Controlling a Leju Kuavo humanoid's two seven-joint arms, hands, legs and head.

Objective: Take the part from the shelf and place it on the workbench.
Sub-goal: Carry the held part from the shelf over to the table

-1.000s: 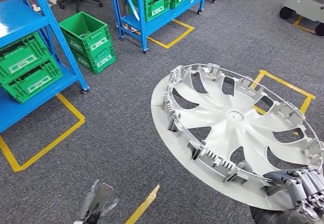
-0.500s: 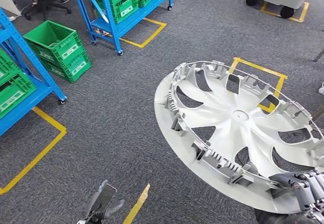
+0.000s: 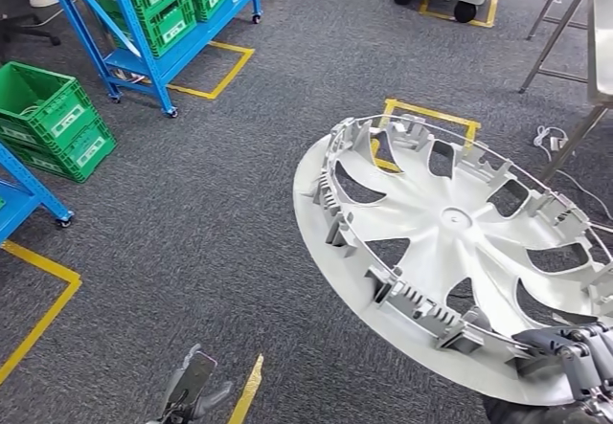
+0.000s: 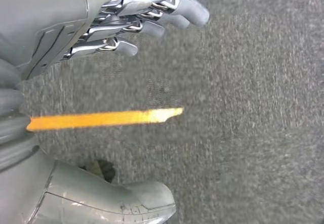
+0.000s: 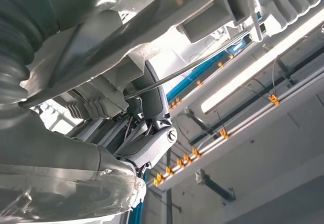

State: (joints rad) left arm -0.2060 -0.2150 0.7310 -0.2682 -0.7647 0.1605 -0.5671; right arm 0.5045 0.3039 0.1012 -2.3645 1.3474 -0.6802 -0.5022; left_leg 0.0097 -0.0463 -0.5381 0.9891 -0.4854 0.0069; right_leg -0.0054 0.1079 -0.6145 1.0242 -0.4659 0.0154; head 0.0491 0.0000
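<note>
The grey carpet floor (image 3: pixel 216 185) carries yellow tape lines (image 3: pixel 43 314) and blue shelves (image 3: pixel 155 55) stacked with green crates (image 3: pixel 54 122). Above it, on the right, a big silver wheel cover (image 3: pixel 448 242) is held tilted in the air, inner side up. The right hand (image 3: pixel 571 362) grips its near rim from below. The left hand (image 3: pixel 190 390) hangs low over the carpet, fingers (image 4: pixel 153 11) apart, holding nothing.
</note>
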